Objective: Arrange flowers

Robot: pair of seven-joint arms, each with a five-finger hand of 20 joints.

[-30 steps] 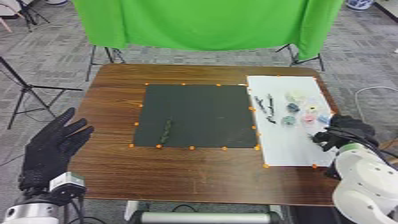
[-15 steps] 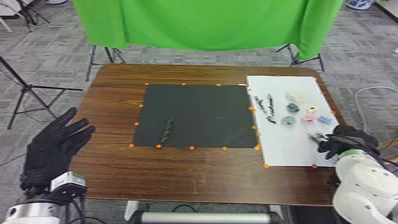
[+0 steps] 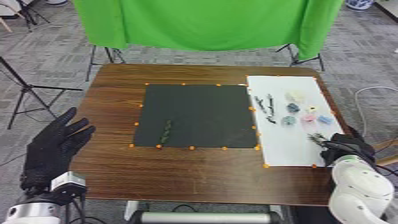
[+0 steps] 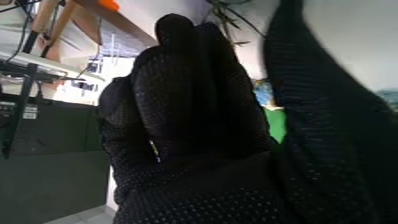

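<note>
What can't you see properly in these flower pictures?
- Right wrist view: end of the green sprig, cut off by the edge.
- Right wrist view: part of the blue flower, behind the right hand.
- Head view: whether that hand touches the sprig, too small to tell.
- Head view: petals of the pale flower, too small.

A wide bright green cloth (image 3: 209, 22) hangs beyond the far edge of the rectangular brown wooden table (image 3: 204, 182), with thin black stand legs (image 3: 305, 60) showing beneath it, while a slender black tripod (image 3: 27, 88) stands on the patterned grey carpet (image 3: 178, 60) off the table's left side in the head view. A rounded blue-and-white pot (image 3: 359, 4) sits on the floor at the far right, a thin white cable (image 3: 358, 97) curves over the carpet to the table's right, and a pale horizontal bar (image 3: 204, 219) lies just beyond the near edge.
</note>
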